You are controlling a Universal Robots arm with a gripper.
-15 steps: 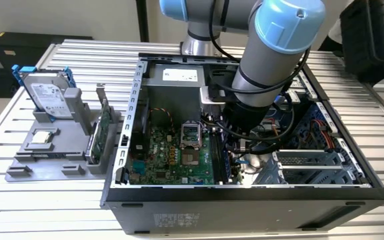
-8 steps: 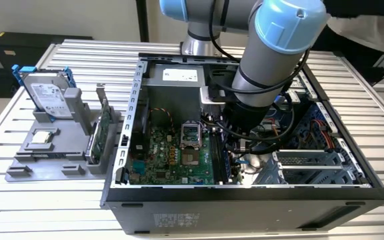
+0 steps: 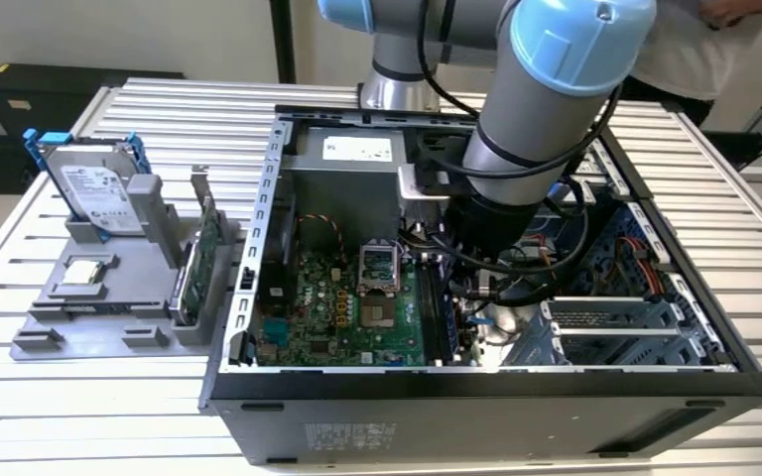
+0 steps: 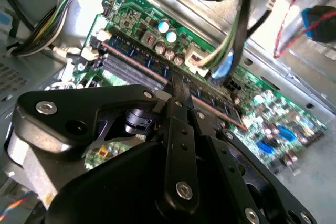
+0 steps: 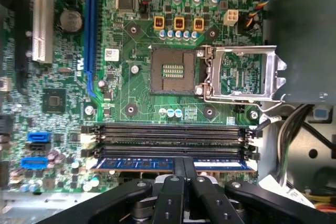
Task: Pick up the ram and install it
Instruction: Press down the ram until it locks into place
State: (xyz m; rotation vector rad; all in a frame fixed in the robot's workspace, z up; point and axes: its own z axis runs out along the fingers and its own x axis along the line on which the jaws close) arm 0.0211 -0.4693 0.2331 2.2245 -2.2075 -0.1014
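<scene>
A: Start big. What fills the middle of the exterior view?

B: The open computer case (image 3: 514, 382), lying on its side on the slatted metal surface (image 3: 76, 397). The arm (image 3: 540, 109) comes down from the upper centre of the frame into the case. In the left half of that frame a grey fixture (image 3: 103, 307) holds a hard drive (image 3: 90, 188) standing on edge and a green expansion card (image 3: 203, 263) standing beside it.

A: And inside the case?

B: The green motherboard (image 5: 136, 51), with the empty processor socket (image 5: 173, 71) at the centre of the first wrist view and its metal retention frame (image 5: 241, 74) swung open beside it. Below the socket in that frame run the memory slots (image 5: 168, 137), side by side.

A: Where is the ram?

B: The ram (image 5: 142, 163) is a blue stick in the slot nearest the gripper (image 5: 184, 167), its long axis running across the frame, parallel to the empty slots. It sits directly under the fingertips, at about mid-length of the stick.

A: And the gripper's state?

B: Its fingers are drawn close together across the ram's top edge in both wrist views, so I judge it shut on nothing, its tips at the top of the stick, which stands in the slot. Whether it is fully seated and latched I cannot tell.
</scene>
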